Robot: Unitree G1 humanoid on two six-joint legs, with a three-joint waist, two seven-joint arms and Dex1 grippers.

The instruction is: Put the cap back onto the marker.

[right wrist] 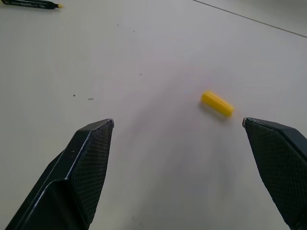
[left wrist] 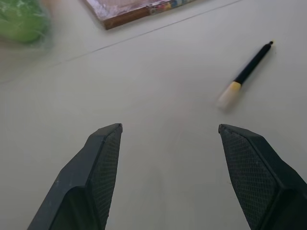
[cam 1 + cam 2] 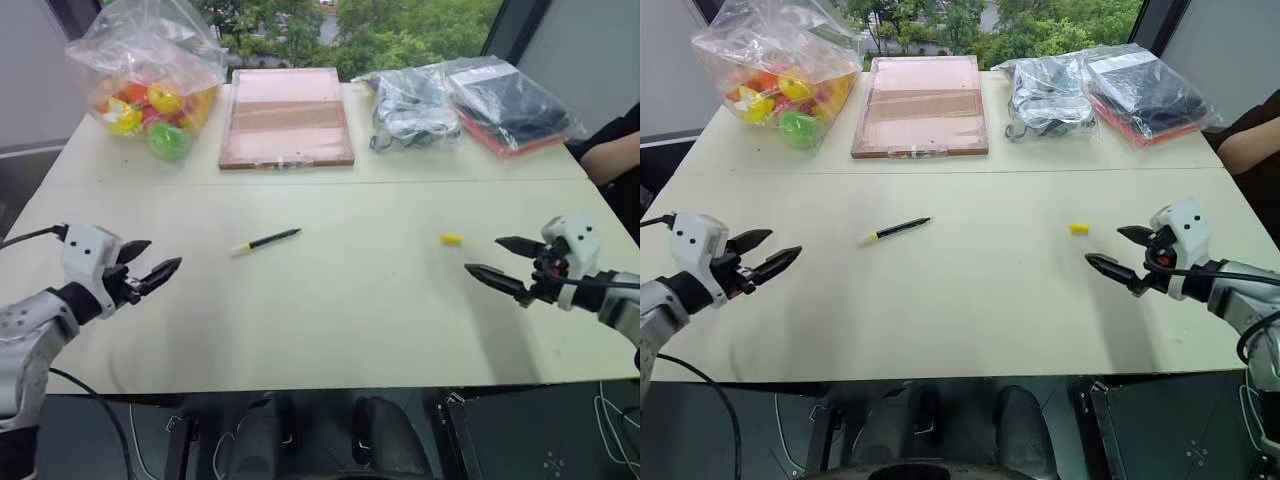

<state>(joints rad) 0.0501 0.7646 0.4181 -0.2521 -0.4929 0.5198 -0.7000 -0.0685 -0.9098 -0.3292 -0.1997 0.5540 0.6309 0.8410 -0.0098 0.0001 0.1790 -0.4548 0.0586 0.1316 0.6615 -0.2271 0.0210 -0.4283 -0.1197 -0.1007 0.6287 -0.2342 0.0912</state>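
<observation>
Marker [image 3: 266,241] lies flat near the tabletop [image 3: 330,320] centre, well apart from the cap [image 3: 452,239], which rests toward the right edge. Marker: thin black barrel with a pale yellowish end section. Cap: short bright yellow tube. Both appear light, rigid and smooth; judged liable to roll or skid when touched. The marker is best taken mid-barrel, the cap across its sides, open end left clear. Left claw [image 3: 150,262] hovers released near the left edge, empty. Right claw [image 3: 508,262] hovers released just short of the cap, empty.
</observation>
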